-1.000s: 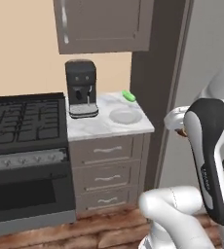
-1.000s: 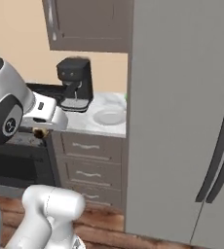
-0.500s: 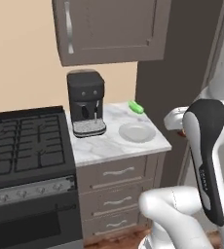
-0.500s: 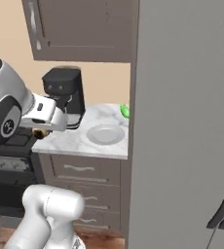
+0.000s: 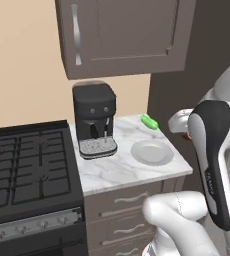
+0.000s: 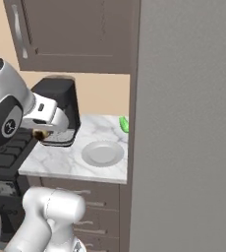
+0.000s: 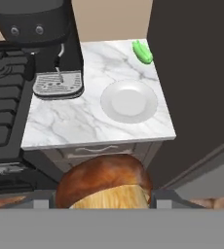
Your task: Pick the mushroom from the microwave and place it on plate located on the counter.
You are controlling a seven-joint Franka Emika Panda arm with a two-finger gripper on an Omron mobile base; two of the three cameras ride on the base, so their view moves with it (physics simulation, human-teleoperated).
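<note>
Hand view: mushroom (image 7: 104,182) between claw (image 7: 103,199) fingertips.

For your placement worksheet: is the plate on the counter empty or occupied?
Empty. The plate on the counter shows a bare whitish surface; the mushroom sits between the fingers.

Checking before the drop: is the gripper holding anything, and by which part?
Yes: the gripper holds the mushroom, pinched from either side at the brown cap's lower edge, above the pale stem.

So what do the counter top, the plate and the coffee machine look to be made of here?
Counter: white stone, probably marble, with grey veins and a smooth surface.
Plate: plain whitish-grey, likely glazed ceramic, with a soft sheen on its rim.
Coffee machine: matte black body, probably plastic, with a grey ribbed metal-looking drip tray.
</note>
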